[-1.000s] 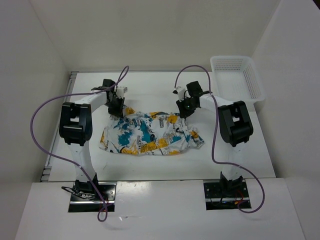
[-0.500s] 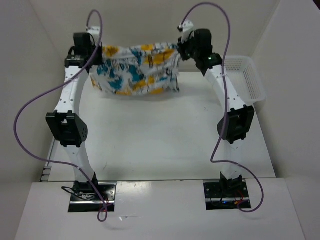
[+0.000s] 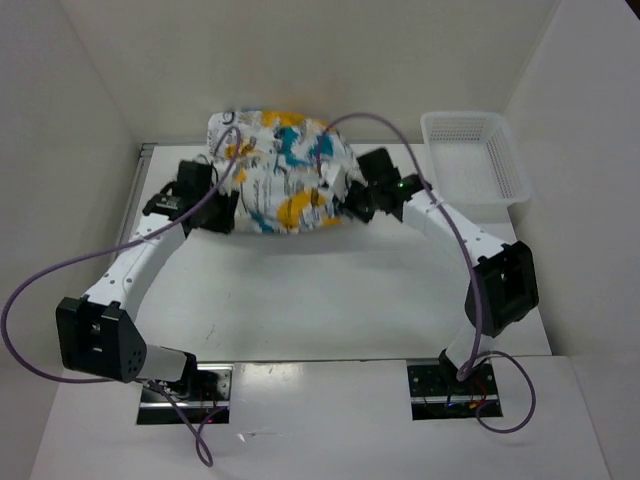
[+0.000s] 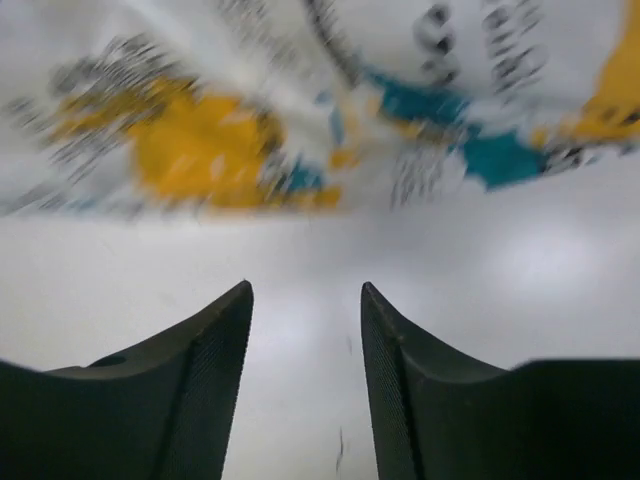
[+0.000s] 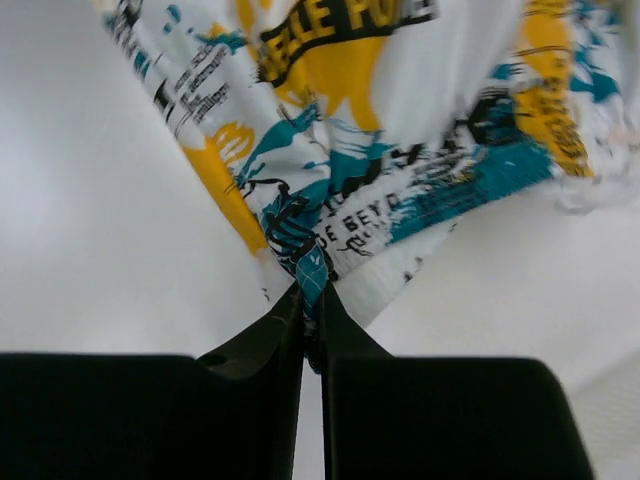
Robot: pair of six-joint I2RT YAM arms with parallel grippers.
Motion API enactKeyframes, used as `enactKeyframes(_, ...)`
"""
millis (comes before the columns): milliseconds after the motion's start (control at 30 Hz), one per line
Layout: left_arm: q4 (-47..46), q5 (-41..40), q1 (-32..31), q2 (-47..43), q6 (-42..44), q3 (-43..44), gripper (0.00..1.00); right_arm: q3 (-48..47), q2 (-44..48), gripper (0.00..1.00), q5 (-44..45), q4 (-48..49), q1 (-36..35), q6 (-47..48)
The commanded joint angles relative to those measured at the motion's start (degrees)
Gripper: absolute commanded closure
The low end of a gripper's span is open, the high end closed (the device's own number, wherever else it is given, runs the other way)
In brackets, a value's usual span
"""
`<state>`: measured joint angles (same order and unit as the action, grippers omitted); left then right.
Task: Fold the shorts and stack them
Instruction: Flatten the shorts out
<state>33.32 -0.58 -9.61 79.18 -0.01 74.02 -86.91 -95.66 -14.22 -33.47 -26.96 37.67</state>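
We've got a white mesh basket [image 3: 512, 165] sitting at the far right corner of the white table [image 3: 330, 290].

A fixed camera, high and behind the robot, looked down on the whole table [image 3: 300, 290]; the wrist cameras sat close in, each looking forward past its own jaws, the left gripper [image 4: 305, 290] and right gripper [image 5: 311, 300] facing the shorts [image 3: 285, 170], which all three views shared

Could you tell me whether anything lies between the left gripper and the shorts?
Nothing visible does: in the left wrist view only bare table lies between the open left gripper and the shorts. The right gripper is shut on their edge.
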Motion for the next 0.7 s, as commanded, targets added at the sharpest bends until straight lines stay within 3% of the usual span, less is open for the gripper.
enactKeyframes(0, 10.2, 3.1, -1.2, -4.5, 0.0, -10.5, 0.44, 14.6, 7.3, 0.89, 2.4, -6.7, -1.4, 9.2)
enactKeyframes(33, 13.8, 3.9, -1.2, -6.6, 0.0, -12.0, 0.41, 17.7, 8.7, 0.89, 3.2, -6.7, -1.4, 9.9)
enactKeyframes(100, 16.9, 4.4, -1.2, -8.2, 0.0, -14.7, 0.39, 25.9, 12.4, 0.98, 4.5, -7.2, -1.4, 12.8)
enactKeyframes(233, 15.5, 0.0, -0.3, -9.5, 0.0, -15.9, 0.36, 33.7, 15.2, 0.98, 6.2, -6.6, -1.4, 14.0)
enactKeyframes(367, 9.0, -4.9, 2.1, -1.9, 0.0, -14.6, 0.27, 36.5, 15.8, 0.98, 7.5, -5.4, -1.4, 15.4)
enactKeyframes(467, 11.0, -0.7, 2.1, 5.3, 0.0, -10.4, 0.26, 37.7, 16.3, 0.98, 9.4, -5.4, -1.4, 15.4)
enactKeyframes(533, 11.8, 1.7, 0.2, 6.3, 0.0, -10.8, 0.24, 38.9, 17.8, 0.96, 9.4, -6.9, -1.4, 15.4)
enactKeyframes(667, 7.5, -3.0, -7.3, 4.4, 0.0, -19.6, 0.19, 41.1, 19.1, 0.96, 9.4, -9.7, -1.4, 17.9)
